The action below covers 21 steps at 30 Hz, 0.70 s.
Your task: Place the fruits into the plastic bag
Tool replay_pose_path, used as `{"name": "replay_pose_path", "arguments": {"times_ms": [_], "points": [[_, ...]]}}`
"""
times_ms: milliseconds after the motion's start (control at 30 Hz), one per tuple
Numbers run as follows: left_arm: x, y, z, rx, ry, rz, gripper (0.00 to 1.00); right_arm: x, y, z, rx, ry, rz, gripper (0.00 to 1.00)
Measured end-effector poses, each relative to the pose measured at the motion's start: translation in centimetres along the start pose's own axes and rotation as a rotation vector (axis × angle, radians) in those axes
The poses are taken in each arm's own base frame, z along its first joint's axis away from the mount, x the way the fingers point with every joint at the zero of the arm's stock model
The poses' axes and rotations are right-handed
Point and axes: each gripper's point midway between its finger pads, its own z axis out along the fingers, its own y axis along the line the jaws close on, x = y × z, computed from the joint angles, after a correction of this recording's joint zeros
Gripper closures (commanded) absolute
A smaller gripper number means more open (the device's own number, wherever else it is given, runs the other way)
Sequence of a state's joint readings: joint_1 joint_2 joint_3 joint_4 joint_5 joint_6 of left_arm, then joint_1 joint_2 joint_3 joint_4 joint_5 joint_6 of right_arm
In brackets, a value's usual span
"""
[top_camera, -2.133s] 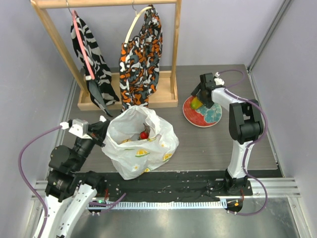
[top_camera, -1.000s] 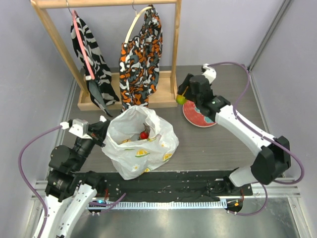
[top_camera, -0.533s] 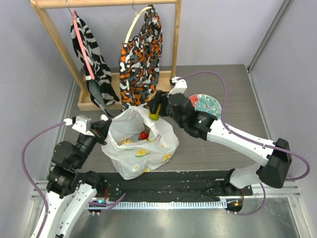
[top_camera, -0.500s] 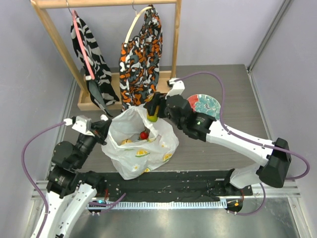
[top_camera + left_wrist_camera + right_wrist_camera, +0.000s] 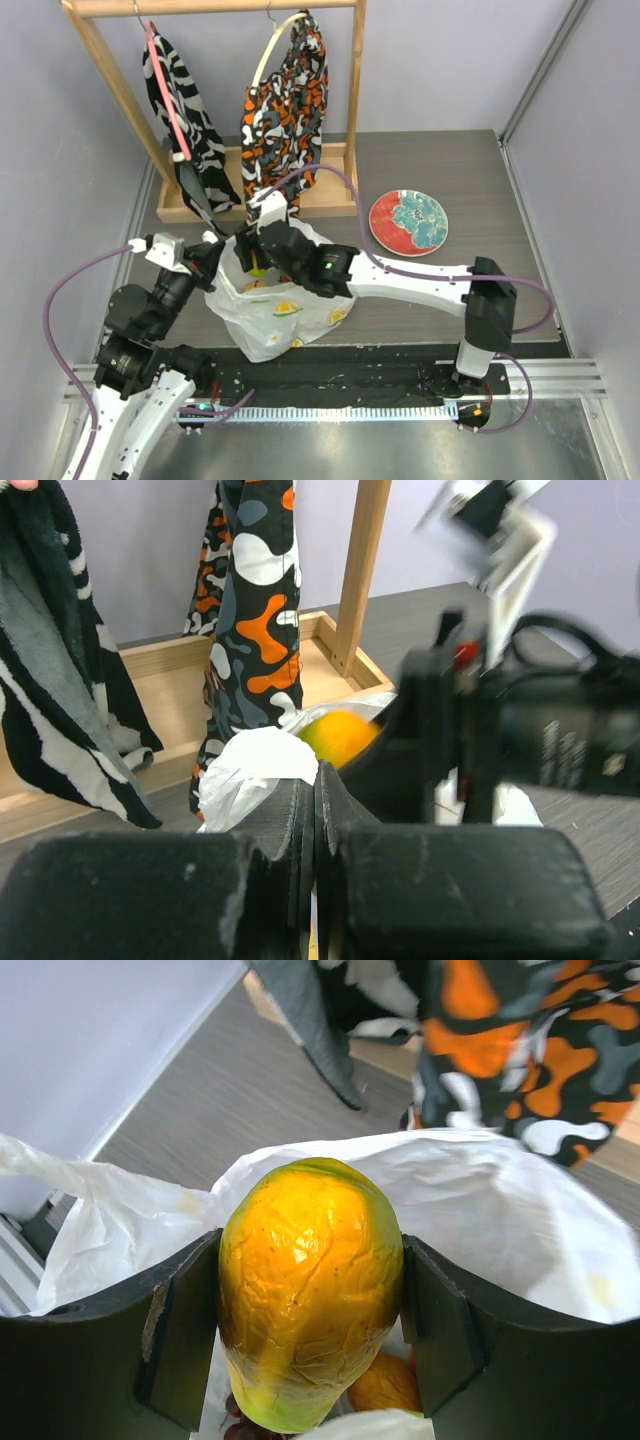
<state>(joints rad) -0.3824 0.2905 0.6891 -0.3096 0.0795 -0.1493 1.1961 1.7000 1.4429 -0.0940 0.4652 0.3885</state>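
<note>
The white plastic bag (image 5: 285, 310) with citrus prints stands open at the near left of the table. My right gripper (image 5: 257, 262) is shut on the orange-green mango (image 5: 310, 1285) and holds it in the bag's mouth, above the inside. The mango also shows in the left wrist view (image 5: 336, 735). A yellow lemon (image 5: 385, 1385) lies in the bag below the mango, with a bit of dark fruit (image 5: 238, 1430) beside it. My left gripper (image 5: 213, 260) is shut on the bag's left rim (image 5: 255, 765) and holds it up. The berries are hidden.
A red and teal plate (image 5: 408, 222) lies bare at the right. A wooden rack (image 5: 352, 100) at the back holds a zebra-striped cloth (image 5: 185, 110) and an orange-black cloth (image 5: 285, 110), just behind the bag.
My right gripper lifted the mango off the plate and carried it left to the bag's mouth. The left gripper kept hold of the rim.
</note>
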Motion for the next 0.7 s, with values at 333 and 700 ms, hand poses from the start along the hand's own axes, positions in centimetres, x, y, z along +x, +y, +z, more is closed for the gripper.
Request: {"name": "replay_pose_path", "arguments": {"times_ms": [333,700], "points": [[0.0,0.1,0.0,-0.008,0.001,0.0,1.0,6.3,1.5,2.4,-0.022,0.163,-0.085,0.94],[0.0,0.1,0.0,-0.006,0.0,0.0,1.0,10.9,2.3,1.8,-0.098,0.33,-0.075,0.75]]}}
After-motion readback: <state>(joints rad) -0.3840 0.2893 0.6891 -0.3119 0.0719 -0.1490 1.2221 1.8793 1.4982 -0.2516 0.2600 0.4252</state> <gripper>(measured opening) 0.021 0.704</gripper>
